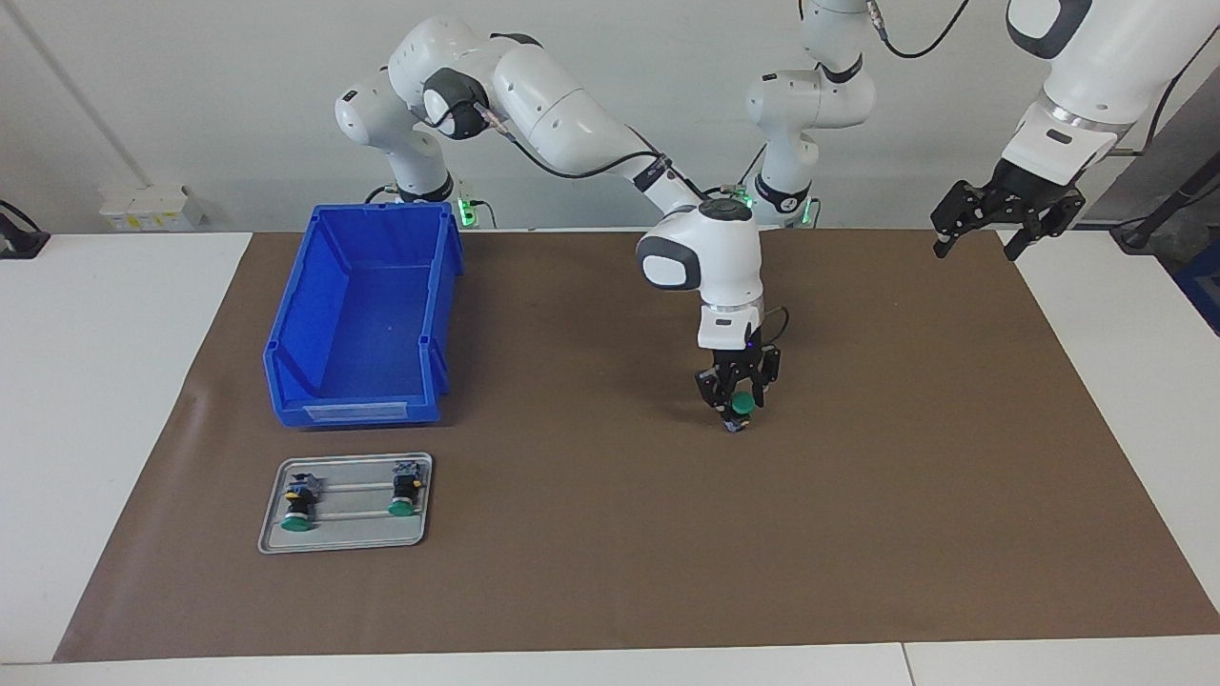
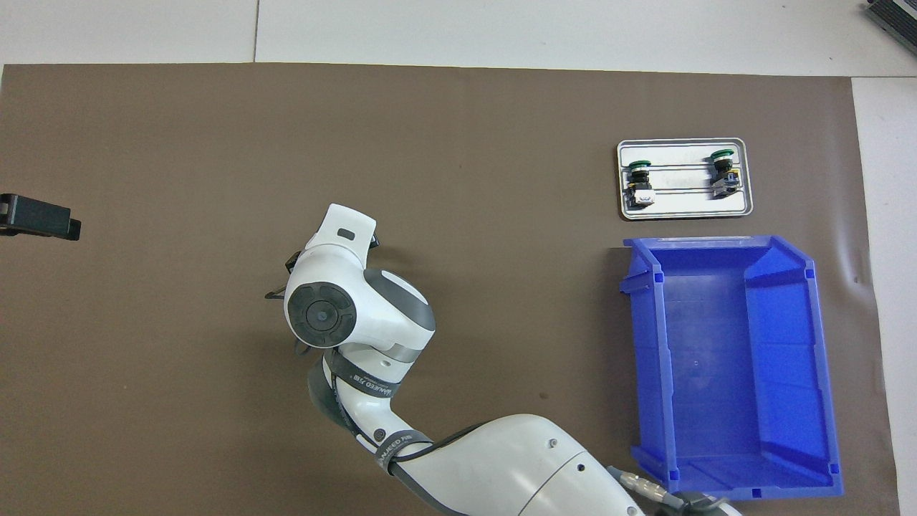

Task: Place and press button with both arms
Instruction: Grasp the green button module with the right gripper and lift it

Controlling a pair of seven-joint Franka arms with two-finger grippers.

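Note:
My right gripper (image 1: 736, 412) is closing on a button (image 1: 742, 404) with a green cap. It is low over the middle of the brown mat (image 1: 610, 553); I cannot tell whether the button's lower end touches the mat. In the overhead view the right arm's wrist (image 2: 337, 301) hides that gripper and the button. My left gripper (image 1: 982, 238) is open and empty, raised over the mat's edge at the left arm's end. Only its tip (image 2: 39, 218) shows in the overhead view.
A grey metal tray (image 1: 343, 545) (image 2: 684, 213) holds two more green-capped buttons (image 1: 297, 505) (image 1: 405, 494), toward the right arm's end. An empty blue bin (image 1: 362, 314) (image 2: 723, 373) stands beside the tray, nearer to the robots.

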